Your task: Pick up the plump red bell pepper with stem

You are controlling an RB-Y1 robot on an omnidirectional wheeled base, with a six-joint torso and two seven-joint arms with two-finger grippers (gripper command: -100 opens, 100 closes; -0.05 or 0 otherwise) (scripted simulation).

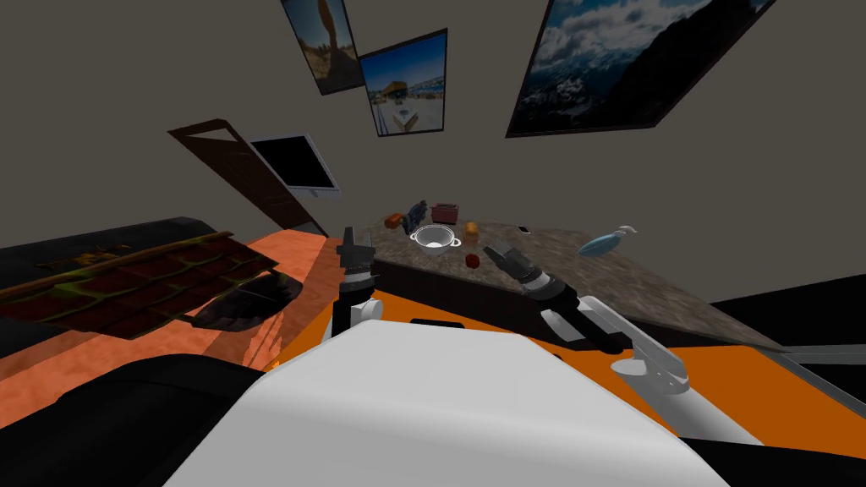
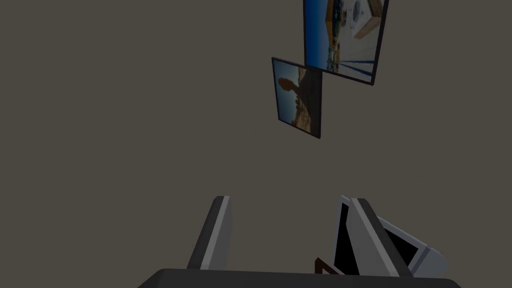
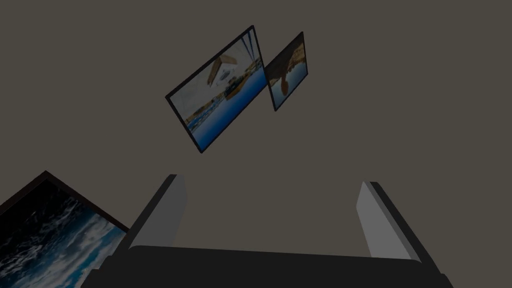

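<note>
Right forearm [image 1: 550, 292] is closest, reaching over the counter [image 1: 643, 287]. The right jaws are spread wide with nothing in them, aimed up at the wall rather than down. The left jaws are raised by the counter's near corner, also apart and empty. So nothing's picked up yet, and the whole grab is left.

The red bell pepper [image 1: 473, 261] sits near the counter's front edge, just beside the right jaws. The white pot [image 1: 435, 239] is close behind it and an orange item [image 1: 471, 229] sits further back, so that side looks tight to me. There's bare counter on the right, toward the blue spray bottle [image 1: 605, 243].
</note>
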